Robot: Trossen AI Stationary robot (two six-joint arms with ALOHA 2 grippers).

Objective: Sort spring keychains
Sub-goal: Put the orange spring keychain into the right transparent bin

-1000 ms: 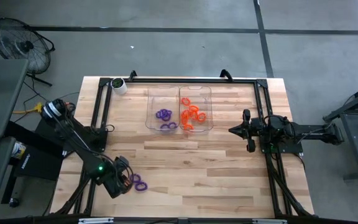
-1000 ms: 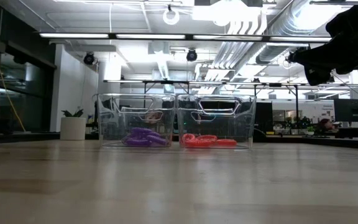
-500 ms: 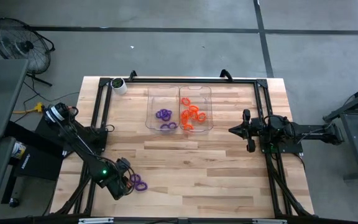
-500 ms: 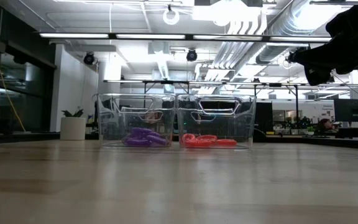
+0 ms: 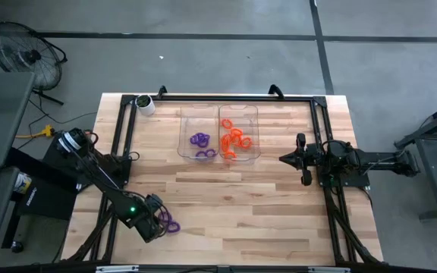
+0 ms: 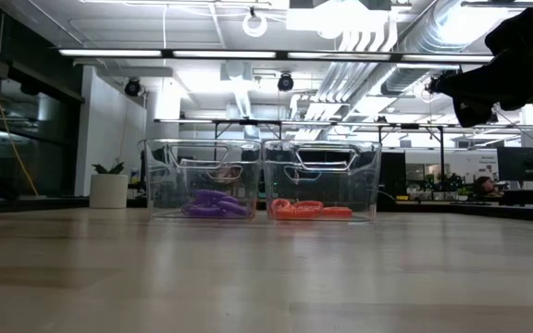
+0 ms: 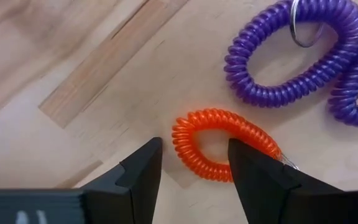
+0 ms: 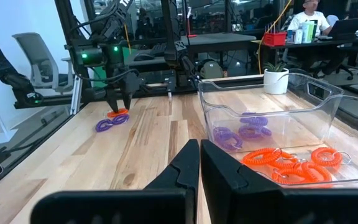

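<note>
Near the table's near left corner an orange spring keychain (image 7: 222,144) lies flat on the wood, with two purple spring keychains (image 7: 291,59) beside it. My left gripper (image 7: 194,171) points down over the orange one, open. Its fingers stand on either side of one end of the coil, and I see no touch. In the high view the left gripper (image 5: 156,222) hides the orange coil, and the purple ones (image 5: 171,225) show beside it. My right gripper (image 5: 283,158) waits shut at the table's right, held level above it.
Two clear trays stand side by side at the far middle. The left tray (image 5: 182,129) holds purple keychains (image 5: 199,140), the right tray (image 5: 257,129) orange ones (image 5: 235,139). A white pot with a green plant (image 5: 144,104) stands at the far left corner. Bare wood lies between the trays and the near edge.
My left gripper has sunk toward the keychains at the near left and shifted a little toward the table's right, staying open and pointing down. The keychains have not moved.
</note>
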